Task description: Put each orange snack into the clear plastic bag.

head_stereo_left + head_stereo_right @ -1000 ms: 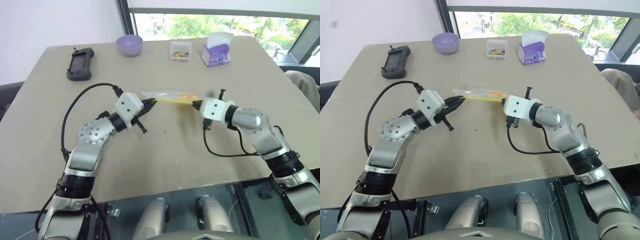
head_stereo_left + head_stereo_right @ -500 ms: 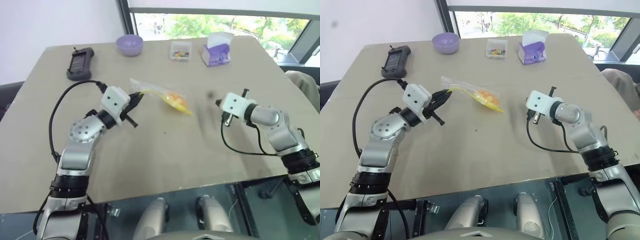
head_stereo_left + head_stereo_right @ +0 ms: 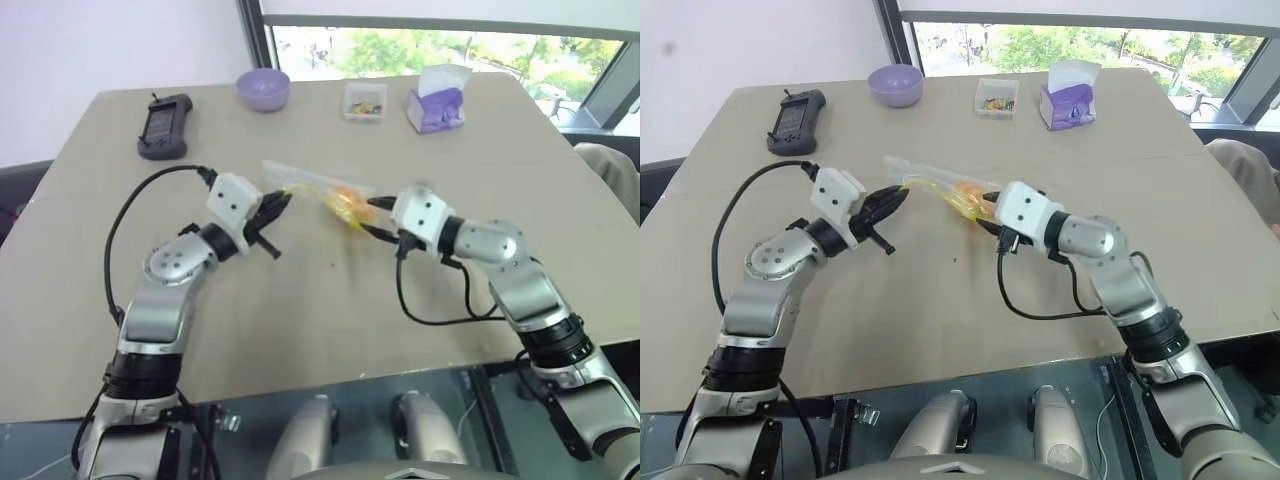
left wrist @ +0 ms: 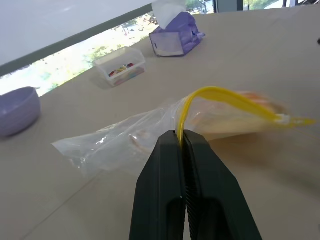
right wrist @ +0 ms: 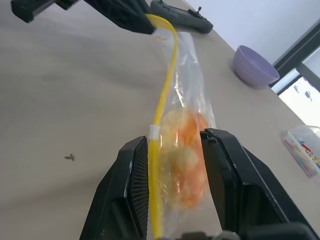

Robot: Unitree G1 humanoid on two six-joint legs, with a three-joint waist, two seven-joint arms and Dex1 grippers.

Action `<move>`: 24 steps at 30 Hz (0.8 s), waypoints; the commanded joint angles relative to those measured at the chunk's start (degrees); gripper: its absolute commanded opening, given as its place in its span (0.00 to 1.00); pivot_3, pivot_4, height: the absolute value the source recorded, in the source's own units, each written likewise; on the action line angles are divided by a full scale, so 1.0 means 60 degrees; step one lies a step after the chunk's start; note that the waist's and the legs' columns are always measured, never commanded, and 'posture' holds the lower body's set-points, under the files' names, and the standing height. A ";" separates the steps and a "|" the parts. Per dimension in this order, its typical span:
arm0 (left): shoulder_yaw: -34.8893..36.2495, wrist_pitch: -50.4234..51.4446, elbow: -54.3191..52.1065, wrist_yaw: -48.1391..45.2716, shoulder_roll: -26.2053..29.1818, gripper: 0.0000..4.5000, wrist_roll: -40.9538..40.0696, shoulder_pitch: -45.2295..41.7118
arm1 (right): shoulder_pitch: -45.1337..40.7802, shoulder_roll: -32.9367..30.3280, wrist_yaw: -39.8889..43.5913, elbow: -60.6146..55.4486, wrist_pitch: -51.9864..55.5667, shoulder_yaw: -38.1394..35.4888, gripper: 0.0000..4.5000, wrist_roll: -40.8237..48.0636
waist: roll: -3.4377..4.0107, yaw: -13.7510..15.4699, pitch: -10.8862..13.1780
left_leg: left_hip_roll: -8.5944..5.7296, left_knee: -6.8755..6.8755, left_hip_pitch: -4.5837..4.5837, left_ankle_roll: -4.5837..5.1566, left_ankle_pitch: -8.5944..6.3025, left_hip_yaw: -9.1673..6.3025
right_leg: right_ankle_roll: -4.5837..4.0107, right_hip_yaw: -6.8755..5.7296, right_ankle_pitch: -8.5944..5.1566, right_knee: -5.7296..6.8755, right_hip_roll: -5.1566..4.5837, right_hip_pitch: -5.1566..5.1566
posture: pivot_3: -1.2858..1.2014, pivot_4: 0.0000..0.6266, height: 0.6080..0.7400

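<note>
Orange snack inside clear plastic bag, left fingers pinching its seal, right fingers parted around it.

Head stereo pair high over the table; wrist cameras close, both on the clear plastic bag.

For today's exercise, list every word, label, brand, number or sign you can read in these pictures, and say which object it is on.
No text can be read anywhere.
Tissue box: it has a pale label panel, but any print on it is too blurred to read.
Candy box: only coloured sweets show, no lettering.
Black handset: any markings are too small to make out.
Bag, bowl and table: no print visible.
</note>
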 commanded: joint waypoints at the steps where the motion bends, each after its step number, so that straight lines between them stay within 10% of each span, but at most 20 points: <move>1: 0.0301 0.0213 -0.0530 0.0030 0.0081 0.00 -0.0283 -0.0235 | -0.0173 0.0073 -0.0276 0.0000 -0.0201 0.0158 0.41 -0.0419 | 0.0000 -0.0013 0.0000 | 0.0000 0.0000 0.0001 -0.0002 0.0001 0.0001 | 0.0000 0.0000 0.0000 0.0000 0.0001 0.0000 | 0.52 0.24 1.00; 16: 0.0220 0.0381 -0.0709 0.0129 0.0031 0.00 -0.0261 -0.0262 | -0.0732 0.1169 -0.1095 0.1116 -0.0388 0.0687 0.41 -0.1390 | 0.0001 -0.0026 0.0001 | 0.0000 -0.0002 0.0002 -0.0040 0.0023 0.0004 | -0.0001 0.0005 0.0000 0.0000 0.0006 -0.0002 | 0.52 0.24 1.00; 21: 0.0202 0.0364 -0.0721 0.0164 0.0021 0.00 -0.0246 -0.0265 | -0.0787 0.1321 -0.1175 0.1318 -0.0413 0.0710 0.01 -0.1484 | 0.0001 -0.0041 0.0001 | 0.0002 -0.0003 0.0003 -0.0040 0.0023 0.0004 | -0.0001 0.0006 0.0000 0.0000 0.0008 -0.0003 | 0.52 0.24 1.00; 24: 0.0194 0.0354 -0.0730 0.0174 0.0013 0.00 -0.0243 -0.0266 | -0.0839 0.1436 -0.1239 0.1459 -0.0416 0.0713 0.01 -0.1516 | 0.0002 -0.0043 0.0001 | 0.0002 -0.0003 0.0003 -0.0040 0.0023 0.0004 | -0.0001 0.0005 0.0000 0.0001 0.0008 -0.0003 | 0.52 0.24 1.00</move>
